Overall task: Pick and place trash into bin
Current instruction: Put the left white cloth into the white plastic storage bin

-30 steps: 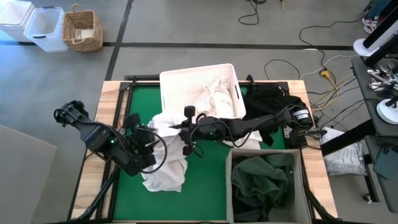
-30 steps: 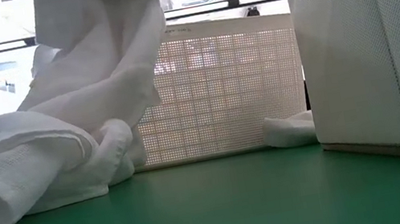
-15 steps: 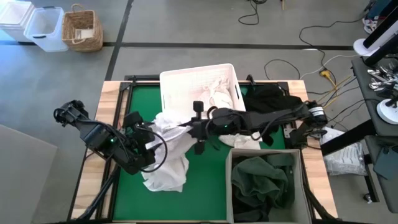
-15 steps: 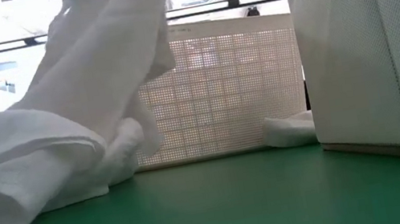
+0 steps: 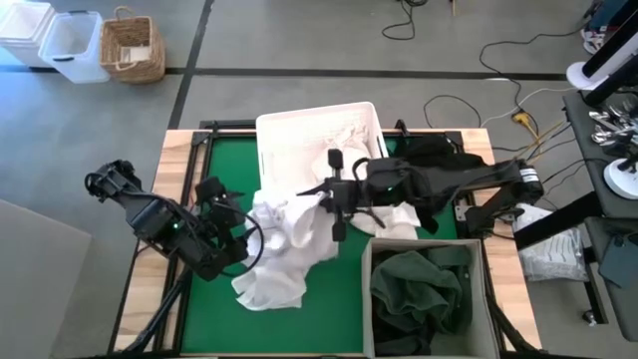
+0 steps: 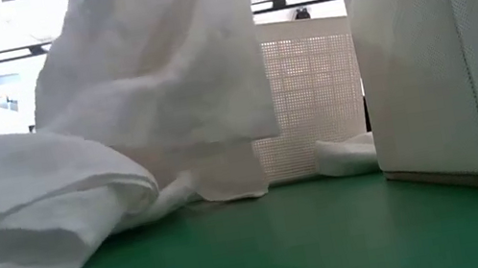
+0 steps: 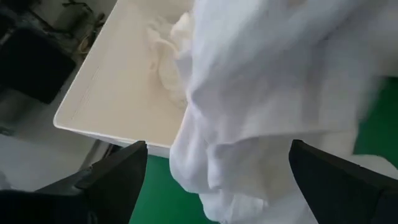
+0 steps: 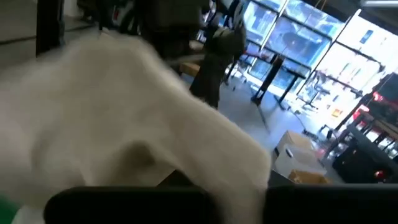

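- Your left gripper (image 5: 231,231) is held up at the mat's left, fingers (image 7: 118,171) spread wide, empty, facing the sheet (image 5: 284,244).
- Your right gripper (image 5: 329,199) reaches across, clamped on the sheet's top, lifting it just beside the tub (image 5: 274,135).
- Sheet's lower end lies bunched on the mat (image 5: 339,289).

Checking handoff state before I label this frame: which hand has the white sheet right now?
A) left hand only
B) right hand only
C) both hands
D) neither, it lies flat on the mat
B: the right hand is shut on the white sheet, lifting it off the green mat beside the white tub, while the left hand is open, its fingers spread clear of the cloth.
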Robot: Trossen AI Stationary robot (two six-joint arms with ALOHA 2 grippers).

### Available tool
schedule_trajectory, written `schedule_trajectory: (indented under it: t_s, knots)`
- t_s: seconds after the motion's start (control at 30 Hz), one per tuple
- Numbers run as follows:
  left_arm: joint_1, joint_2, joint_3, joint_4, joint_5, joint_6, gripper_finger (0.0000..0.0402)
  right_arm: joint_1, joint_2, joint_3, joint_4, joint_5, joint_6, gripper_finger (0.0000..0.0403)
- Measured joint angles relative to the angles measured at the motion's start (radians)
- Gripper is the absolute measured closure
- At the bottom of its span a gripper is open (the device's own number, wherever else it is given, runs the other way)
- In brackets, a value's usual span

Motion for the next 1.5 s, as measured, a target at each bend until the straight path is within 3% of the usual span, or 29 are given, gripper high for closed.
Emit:
schedule_trajectory:
  t_s: [0.13, 0.27, 0.37, 0.53, 0.7, 0.87, 1.17, 1.37, 1.5]
  knots:
    - [0.0, -0.003, -0.023, 0.002, 0.002, -0.003, 0.0035, 0.005, -0.023, 0.014, 0.021, -0.017, -0.003, 0.0394]
    - [-0.005, 0.003, -0.068, 0.007, 0.028, 0.001, 0.0035, 0.005, -0.038, 0.096, -0.004, -0.113, 0.019, 0.0394]
    - [-0.007, 0.002, -0.134, 0.02, 0.077, 0.002, 0.0035, 0.005, -0.031, 0.163, -0.028, -0.178, 0.025, 0.0394]
    - [-0.006, 0.0, -0.283, 0.131, 0.07, 0.011, 0.0035, 0.003, -0.022, 0.276, -0.064, -0.241, 0.041, 0.0394]
    - [-0.013, -0.002, -0.391, 0.294, -0.042, 0.055, 0.0029, 0.003, 0.003, 0.361, -0.144, -0.245, 0.042, 0.0394]
    - [-0.031, -0.004, -0.432, 0.5, -0.2, 0.204, 0.0017, 0.003, 0.026, 0.409, -0.195, -0.245, 0.042, 0.0394]
    - [-0.039, -0.008, -0.481, 0.921, -0.305, 0.489, 0.0002, 0.002, 0.042, 0.409, -0.17, -0.251, 0.046, 0.0394]
    - [-0.022, -0.009, -0.548, 1.104, -0.45, 0.603, 0.0002, 0.002, 0.073, 0.413, -0.064, -0.435, 0.146, 0.0394]
    - [-0.018, -0.012, -0.557, 1.148, -0.461, 0.609, 0.0002, 0.002, 0.083, 0.452, -0.047, -0.501, 0.196, 0.0394]
